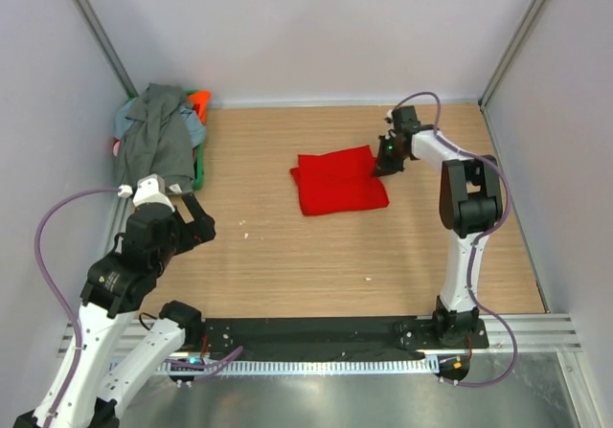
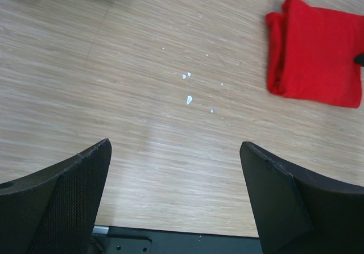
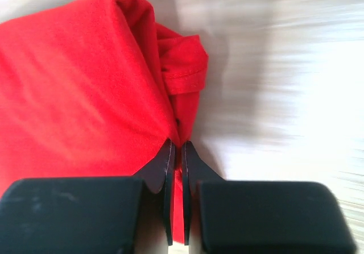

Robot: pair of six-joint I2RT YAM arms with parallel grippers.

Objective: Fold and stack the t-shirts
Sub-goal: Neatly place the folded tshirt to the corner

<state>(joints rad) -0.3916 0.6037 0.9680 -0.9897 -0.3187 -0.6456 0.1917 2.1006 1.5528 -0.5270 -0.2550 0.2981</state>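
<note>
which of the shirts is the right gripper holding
The red t-shirt, folded alone mid-table; the right gripper pinches its edge. The rest lie heaped far left, dark grey t-shirt on top.

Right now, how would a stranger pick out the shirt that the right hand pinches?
Look at the light wooden table: near its middle lies a folded bright red cloth t-shirt, its right edge pinched by the right hand. Unlike the grey-topped heap of shirts in the far left corner, it lies alone.
</note>
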